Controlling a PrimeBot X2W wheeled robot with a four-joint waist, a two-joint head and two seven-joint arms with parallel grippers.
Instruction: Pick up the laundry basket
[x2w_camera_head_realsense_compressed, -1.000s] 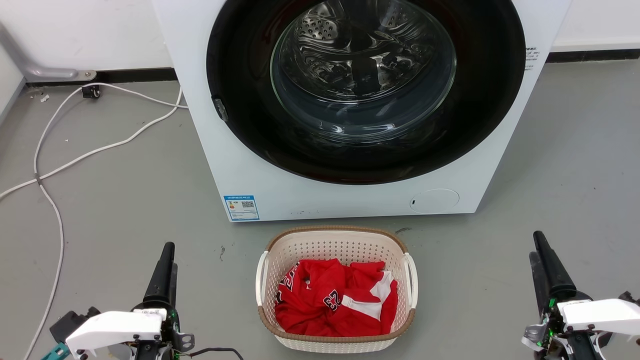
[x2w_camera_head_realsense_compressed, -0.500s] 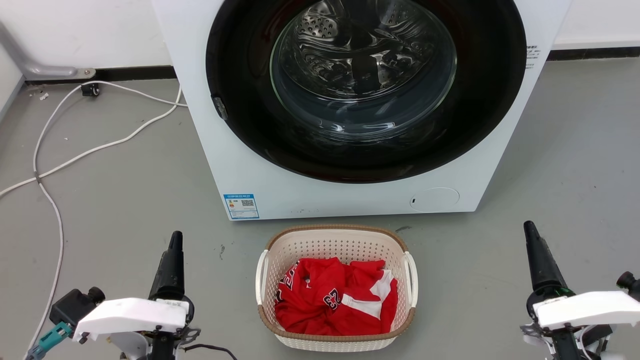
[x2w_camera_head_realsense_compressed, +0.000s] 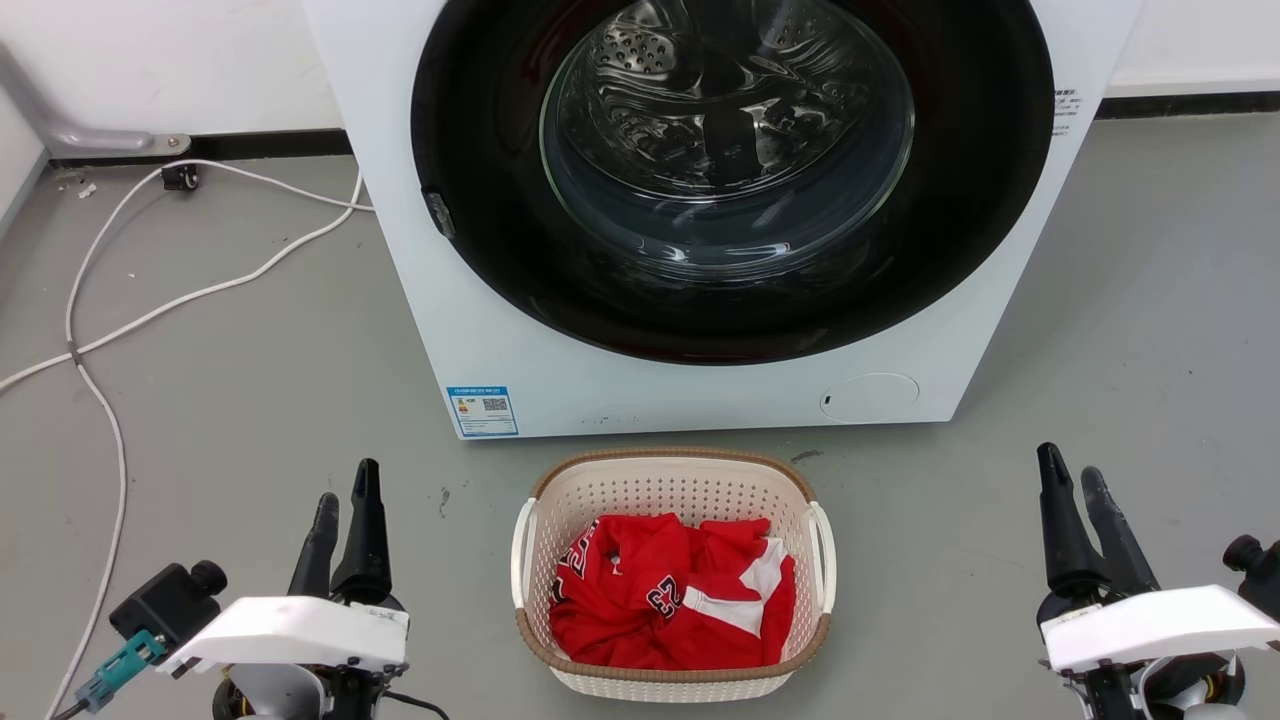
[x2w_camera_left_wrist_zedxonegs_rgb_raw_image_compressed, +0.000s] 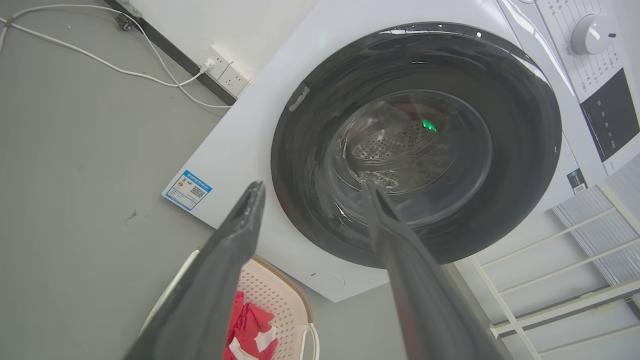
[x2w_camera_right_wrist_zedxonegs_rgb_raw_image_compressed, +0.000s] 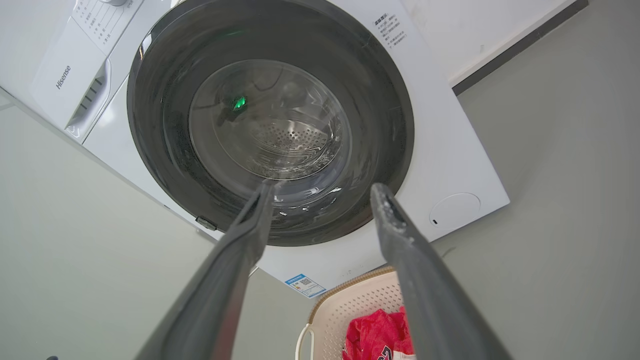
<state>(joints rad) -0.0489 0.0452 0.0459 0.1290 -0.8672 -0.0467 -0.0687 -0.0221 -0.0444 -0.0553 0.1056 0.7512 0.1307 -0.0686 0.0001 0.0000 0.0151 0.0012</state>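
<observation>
The laundry basket (x2w_camera_head_realsense_compressed: 668, 488) stands on the grey floor (x2w_camera_head_realsense_compressed: 250, 420) just in front of the washer (x2w_camera_head_realsense_compressed: 480, 330), approx. midway between the two arms. It is not lifted yet: its bottom rests flat on the floor. Inside it lies a crumpled red garment (x2w_camera_head_realsense_compressed: 660, 600) w/ some white parts. The left gripper (x2w_camera_head_realsense_compressed: 347, 485) is at the lower left of the head view, well apart from the basket's left handle (x2w_camera_head_realsense_compressed: 520, 555). Its fingers (x2w_camera_head_realsense_compressed: 366, 520) are spread, w/ a clear gap between them and nothing in it. The right gripper (x2w_camera_head_realsense_compressed: 1068, 462) is at the lower right, also well apart from the right handle (x2w_camera_head_realsense_compressed: 824, 560), its fingers parted and empty too. Both wrist views agree: each pair of fingers points up toward the washer's dark round door (x2w_camera_head_realsense_compressed: 730, 180), and the basket sits at the bottom edge of these views, below the fingers and not between them. So the task seems to be at its very start, i.e. in the approach. There is no contact w/ the basket and no grasp. What is left is nearly everything: bring both grippers inward and down to the white loop handles, close on them, then raise both sides evenly so the garment does not slide out. The handles look thin and lie close to the basket wall, so aiming will probably need care. A white cable (x2w_camera_head_realsense_compressed: 180, 300) lies on the floor at the left, well apart from the basket.
</observation>
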